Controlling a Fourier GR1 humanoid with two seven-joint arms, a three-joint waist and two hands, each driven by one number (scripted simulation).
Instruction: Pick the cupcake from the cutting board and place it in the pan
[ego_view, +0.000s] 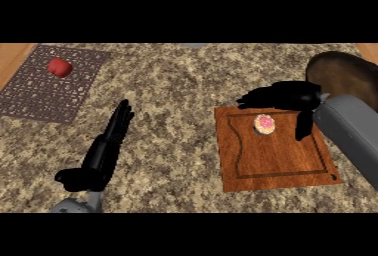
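While the cupcake (264, 124) sits upright on the far half of the wooden cutting board (277, 160), nothing has hold of it. The right hand (291, 96) hangs over the board's far edge. Its fingers (255, 99) are close together, pointing toward the board's far-left corner, and its thumb (303, 126) reaches down just to the right of the cupcake, seemingly not touching it.

The cupcake is likely very light, but soft and easily crushed, and the pink-and-pale topping would probably smear under any touch from above. The safest hold looks to be low on its sides, thumb on one side and fingers on the other, closing only until it stops slipping. Kept level, it should travel without tipping.

The dark pan (345, 75) lies just beyond the board's far-right corner, partly behind the right forearm, so the carry would be short.

Well to the left of the board, the left hand (107, 145) rests over the speckled bench (177, 90), fingers straight and together. Farther left of the board lies a dark mesh mat (33, 95) bearing a small red item (59, 66) — no part of this job.
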